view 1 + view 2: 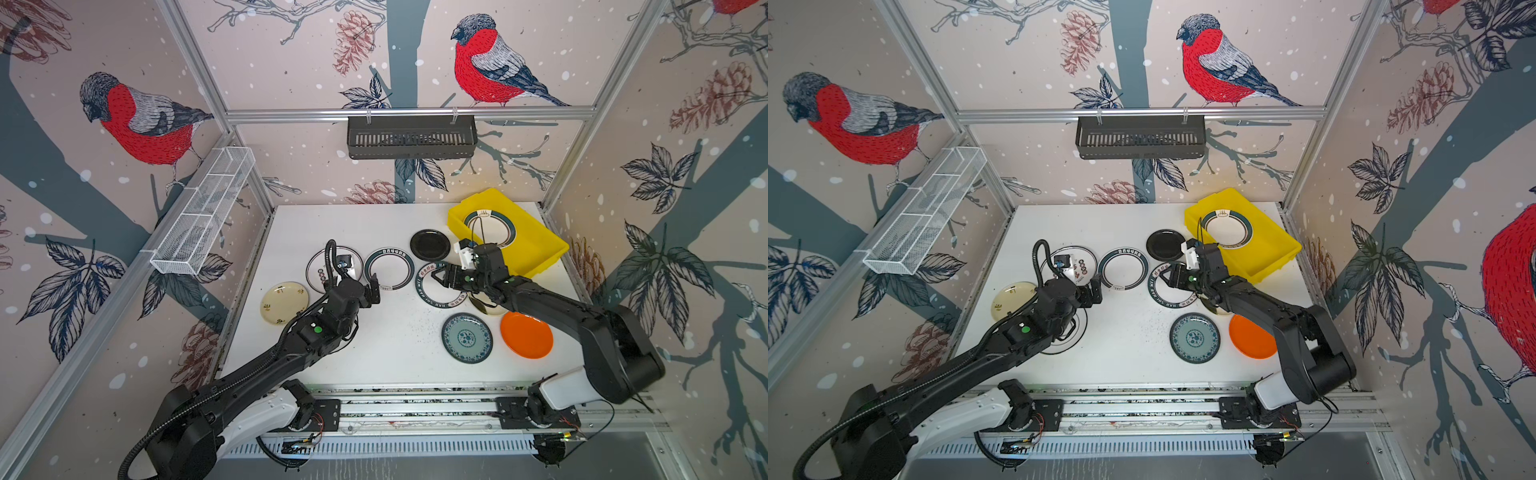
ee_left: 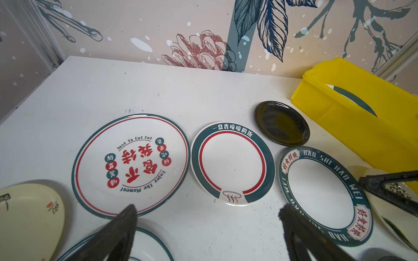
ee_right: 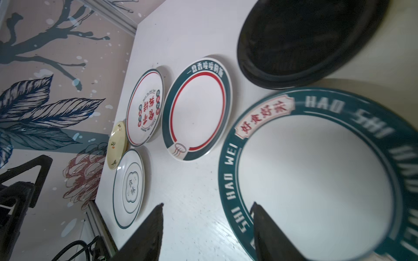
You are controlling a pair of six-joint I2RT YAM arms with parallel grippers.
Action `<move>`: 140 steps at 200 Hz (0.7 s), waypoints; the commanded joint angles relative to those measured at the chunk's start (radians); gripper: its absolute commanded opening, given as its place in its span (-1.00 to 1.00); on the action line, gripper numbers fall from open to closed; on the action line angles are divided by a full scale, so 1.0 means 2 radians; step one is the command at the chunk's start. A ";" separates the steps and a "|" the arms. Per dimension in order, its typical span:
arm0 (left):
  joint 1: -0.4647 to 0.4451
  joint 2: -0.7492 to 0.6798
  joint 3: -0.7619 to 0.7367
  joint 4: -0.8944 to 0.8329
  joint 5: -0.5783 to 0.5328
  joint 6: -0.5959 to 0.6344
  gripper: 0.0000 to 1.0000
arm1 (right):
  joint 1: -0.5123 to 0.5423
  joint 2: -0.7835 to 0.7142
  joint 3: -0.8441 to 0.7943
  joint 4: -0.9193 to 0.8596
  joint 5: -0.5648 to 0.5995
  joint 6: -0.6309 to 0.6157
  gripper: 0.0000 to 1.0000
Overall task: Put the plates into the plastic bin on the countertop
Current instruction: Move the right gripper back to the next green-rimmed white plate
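Several plates lie on the white countertop. They include a cream plate, a green-rimmed plate, a black plate, a teal-patterned plate and an orange plate. The yellow plastic bin at the back right holds one green-rimmed plate. My right gripper is open and is moving well above the lettered "HAO SHI" plate. My left gripper is open over bare table just in front of the green-rimmed plate.
A black slatted basket hangs on the back wall. A white wire mesh basket hangs on the left wall. One more white plate lies under the left arm, and a cream plate under the right arm.
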 commanded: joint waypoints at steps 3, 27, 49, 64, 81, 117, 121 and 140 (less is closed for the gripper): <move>0.002 -0.012 0.003 -0.014 -0.014 -0.022 0.96 | 0.024 0.054 0.039 0.082 -0.029 0.027 0.23; 0.005 -0.018 0.000 -0.017 -0.009 -0.026 0.96 | 0.046 0.105 0.084 0.055 0.012 0.022 0.20; 0.006 -0.021 -0.002 -0.019 -0.009 -0.025 0.96 | 0.063 0.141 0.129 -0.001 0.078 -0.014 0.17; 0.006 -0.023 -0.003 -0.021 -0.007 -0.024 0.96 | 0.067 0.162 0.146 -0.015 0.099 -0.022 0.16; 0.006 -0.025 -0.004 -0.021 -0.006 -0.021 0.96 | 0.066 0.181 0.160 -0.019 0.106 -0.027 0.13; 0.006 -0.021 -0.005 -0.014 -0.002 -0.017 0.96 | 0.061 0.227 0.209 -0.053 0.133 -0.043 0.02; 0.006 -0.020 -0.006 -0.013 0.000 -0.017 0.96 | 0.059 0.231 0.213 -0.055 0.135 -0.044 0.01; 0.006 -0.016 -0.005 -0.008 0.003 -0.014 0.96 | 0.055 0.244 0.227 -0.058 0.132 -0.051 -0.01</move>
